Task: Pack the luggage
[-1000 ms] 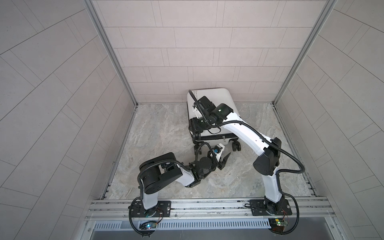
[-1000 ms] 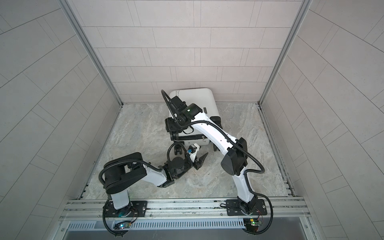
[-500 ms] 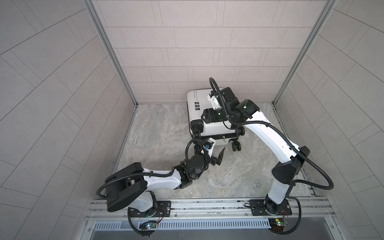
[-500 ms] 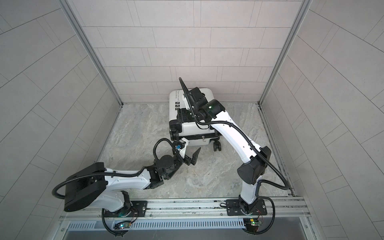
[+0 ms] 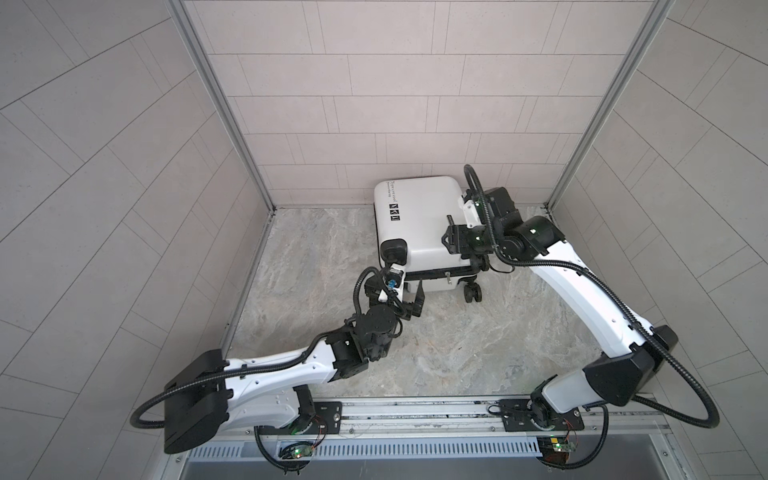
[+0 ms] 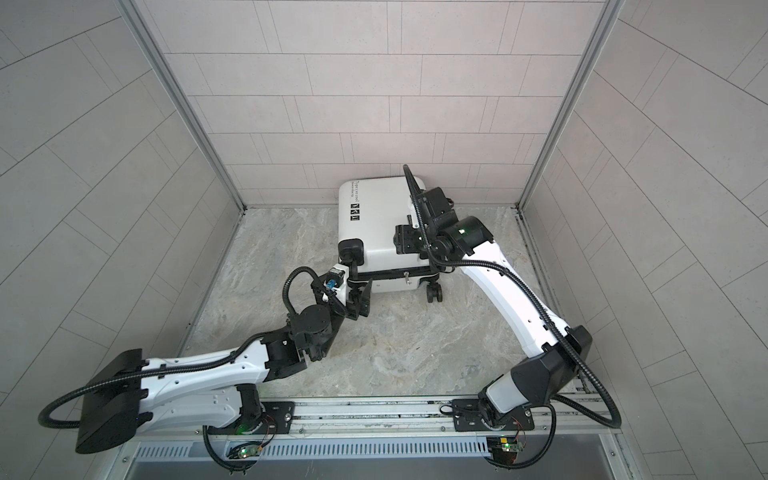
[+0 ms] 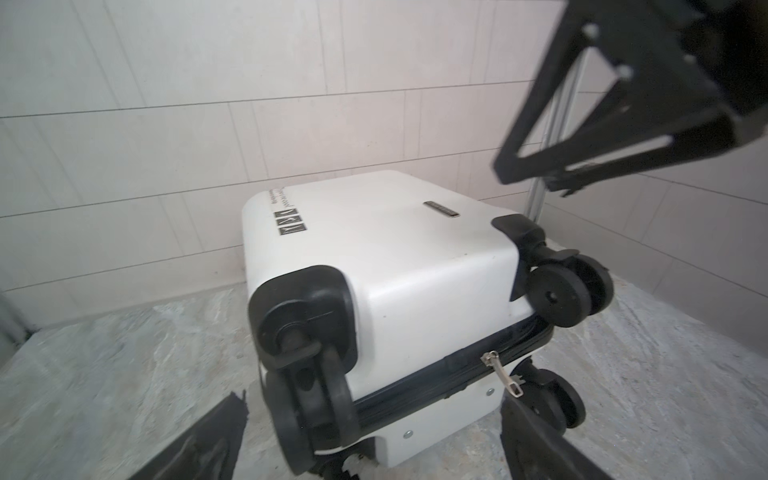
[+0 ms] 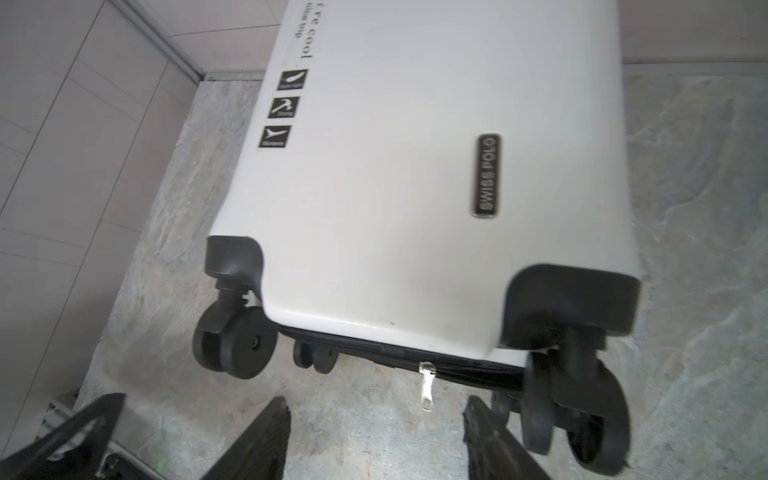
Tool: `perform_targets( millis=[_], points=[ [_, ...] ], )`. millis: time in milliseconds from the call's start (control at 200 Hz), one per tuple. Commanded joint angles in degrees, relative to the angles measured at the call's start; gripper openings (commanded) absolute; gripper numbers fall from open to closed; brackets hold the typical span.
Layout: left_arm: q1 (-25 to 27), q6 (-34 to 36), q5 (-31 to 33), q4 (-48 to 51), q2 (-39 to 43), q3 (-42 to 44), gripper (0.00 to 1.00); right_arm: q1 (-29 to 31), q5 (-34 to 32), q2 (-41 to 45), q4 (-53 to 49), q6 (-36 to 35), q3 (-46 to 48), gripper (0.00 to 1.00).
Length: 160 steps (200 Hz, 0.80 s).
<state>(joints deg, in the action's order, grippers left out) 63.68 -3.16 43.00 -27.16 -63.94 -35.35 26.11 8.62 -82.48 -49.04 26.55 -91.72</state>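
Pale tiled walls [image 5: 395, 104] box in a marbled grey floor [image 5: 457, 353]; the luggage [image 5: 419, 224] lies flat on it against the back wall, white shell up, wheels toward my arms' bases; its zip pull [image 8: 427, 384] hangs at the wheel end; I see the left gripper [image 7: 371, 405] just off the luggage's left wheel corner, jaws spread wide, holding nothing; the right gripper [image 8: 376, 401] hovers over the wheel end's right side, jaws apart, gripping nothing.

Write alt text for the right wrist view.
White hard-shell luggage lies flat on a marbled floor, its black wheels toward the camera and a silver zipper pull hanging between them. The right claw hovers open just before it, holding nothing.
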Motion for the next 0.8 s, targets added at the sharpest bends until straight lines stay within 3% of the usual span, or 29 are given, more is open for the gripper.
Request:
perform_targets(
  millis=[0, 200, 335, 440, 560, 796],
  points=[
    [-0.6, -3.7, 6.3, 15.1, 3.3, -4.7, 1.00, -3.3, -0.7, 5.7, 3.8, -0.5, 7.6, 0.68],
    [-2.5, -6.4, 7.4, 25.8, 10.5, -6.0, 1.00, -5.0, -0.4, 13.3, 9.2, -2.9, 19.4, 0.68],
    [-7.6, -14.9, 4.3, 37.1, 14.1, -8.9, 1.00, -5.0, -0.4, 15.2, 9.4, -3.1, 22.2, 0.68],
    [-11.6, -19.4, -0.4, 45.9, 13.9, -13.0, 1.00, -5.0, 1.3, 15.3, 10.0, -3.0, 23.8, 0.68],
    [-12.4, -20.6, -1.9, 53.1, 12.5, -17.9, 1.00, -5.0, 4.5, 13.8, 9.4, -3.0, 24.6, 0.68],
    [-12.6, -24.2, -8.8, 55.2, 9.5, -19.7, 1.00, -4.2, 7.4, 12.8, 11.1, -3.7, 28.8, 0.68]
  ],
)
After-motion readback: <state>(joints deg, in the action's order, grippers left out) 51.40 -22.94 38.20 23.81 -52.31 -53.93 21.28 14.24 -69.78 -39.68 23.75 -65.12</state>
